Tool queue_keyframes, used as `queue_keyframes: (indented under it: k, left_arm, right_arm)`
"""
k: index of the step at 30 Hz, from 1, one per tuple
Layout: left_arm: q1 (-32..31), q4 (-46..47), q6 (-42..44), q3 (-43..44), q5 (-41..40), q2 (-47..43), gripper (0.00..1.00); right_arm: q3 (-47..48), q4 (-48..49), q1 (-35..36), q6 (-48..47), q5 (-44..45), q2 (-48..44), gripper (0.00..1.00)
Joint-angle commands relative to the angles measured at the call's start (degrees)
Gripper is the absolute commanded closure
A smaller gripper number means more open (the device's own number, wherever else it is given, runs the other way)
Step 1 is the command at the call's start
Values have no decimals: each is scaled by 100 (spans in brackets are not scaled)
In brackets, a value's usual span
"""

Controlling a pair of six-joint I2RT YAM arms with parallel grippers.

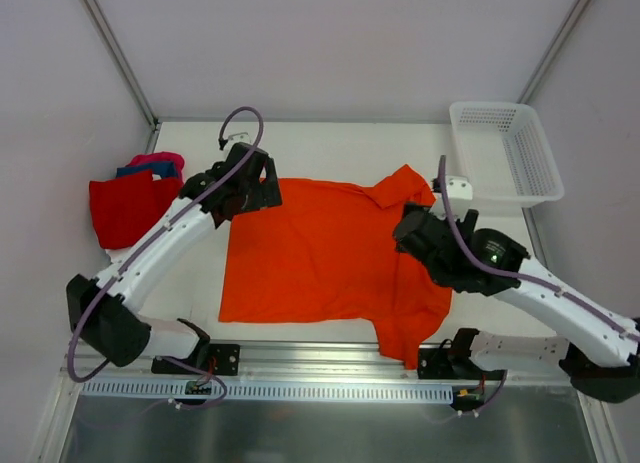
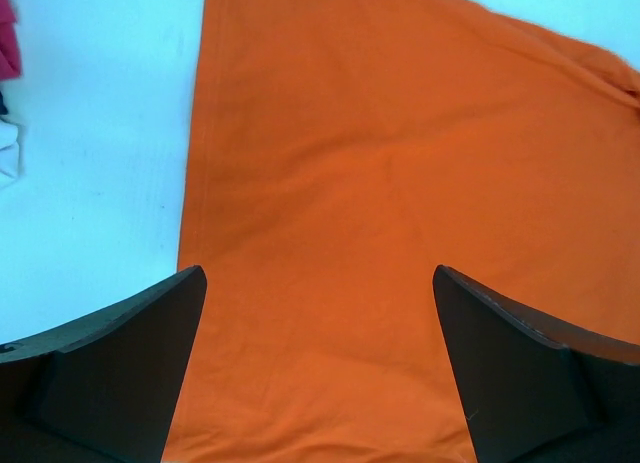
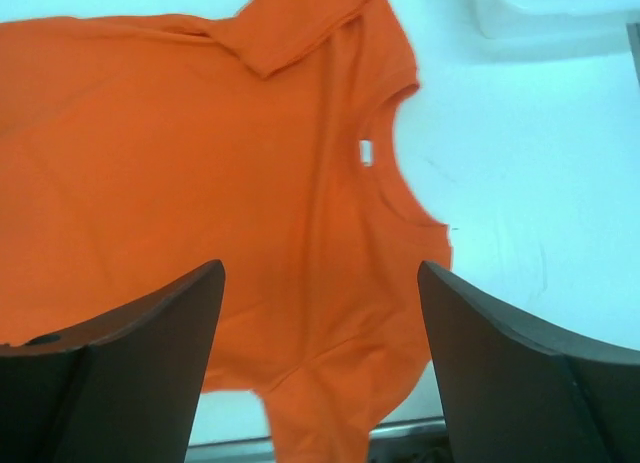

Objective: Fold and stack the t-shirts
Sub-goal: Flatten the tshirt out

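The orange t-shirt [image 1: 320,253] is lying spread flat in the middle of the tabletop [image 1: 330,143], its hem pointing left and its neck right, with the far sleeve folding over onto the body. The left gripper [image 2: 320,283] is hovering over the shirt's far hem corner, jaws standing wide apart and holding nothing. The right gripper [image 3: 320,273] is hovering over the neck end, also gaping wide and gripping nothing. At the left edge a red shirt [image 1: 128,211] is lying heaped, with a blue shirt [image 1: 150,169] and a magenta shirt [image 1: 165,160] showing behind it. A white basket [image 1: 540,163] is sitting at the far right corner.
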Motion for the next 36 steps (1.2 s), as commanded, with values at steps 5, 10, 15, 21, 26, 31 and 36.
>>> queue_keyframes:
  k: [5, 10, 15, 21, 26, 31, 36]
  left_arm:
    - [687, 261, 261, 834, 955, 1400, 1]
    - [881, 279, 287, 1283, 1281, 2141, 1]
    - [960, 331, 366, 1529, 1342, 2651, 1]
    - [1048, 375, 445, 1661, 1553, 3081, 1]
    - [1065, 419, 472, 1653, 1650, 3451, 1]
    - [1065, 542, 428, 1451, 1694, 3434, 1]
    - [1065, 639, 437, 1301, 1729, 3328, 1]
  right_arm:
    - [-714, 2723, -3616, -2594, -3322, 227, 22]
    - [276, 3197, -4639, -2831, -4648, 2064, 26]
    - [1798, 3023, -5133, -2770, -5477, 4209, 34]
    - [2337, 2750, -5194, -2788, -5381, 5477, 36]
    - [1995, 2802, -5203, -2796, -5285, 5505, 39]
    - [1792, 2829, -5203, -2858, -4951, 5381, 39]
    - [1844, 2820, -5195, -2823, -4950, 5530, 41]
